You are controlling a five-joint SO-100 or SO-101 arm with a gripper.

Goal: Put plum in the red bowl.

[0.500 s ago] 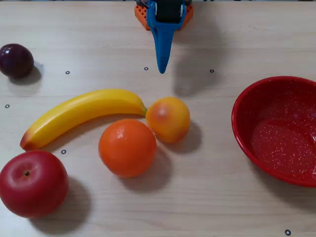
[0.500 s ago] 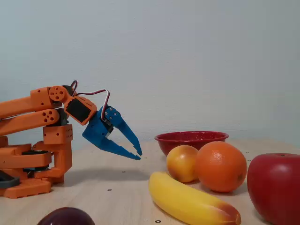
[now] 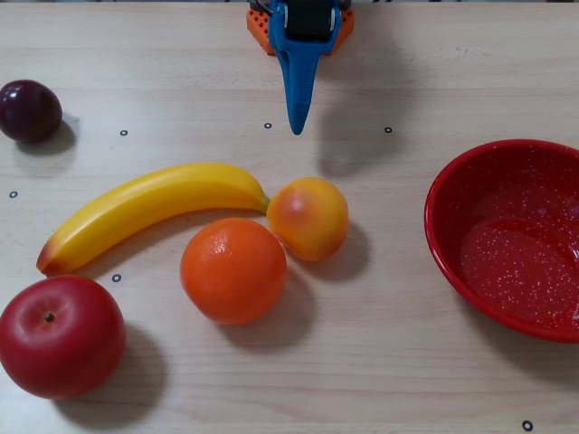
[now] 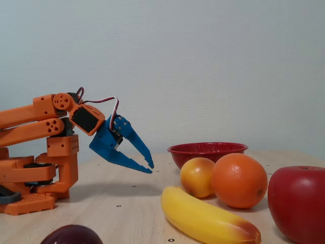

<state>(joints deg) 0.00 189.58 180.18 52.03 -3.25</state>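
I see the plum [image 3: 30, 110] at upper left of the overhead view, well apart from the red bowl [image 3: 452, 258] at right edge. Gripper [image 4: 150, 167] hangs above the table w/ fingers slightly parted, empty. No readable writing on anything.

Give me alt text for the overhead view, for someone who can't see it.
A blue gripper hangs empty at top centre of a wooden table. The plum sits far left, the empty red bowl far right. Between them lie a banana, an orange, a peach and an apple.
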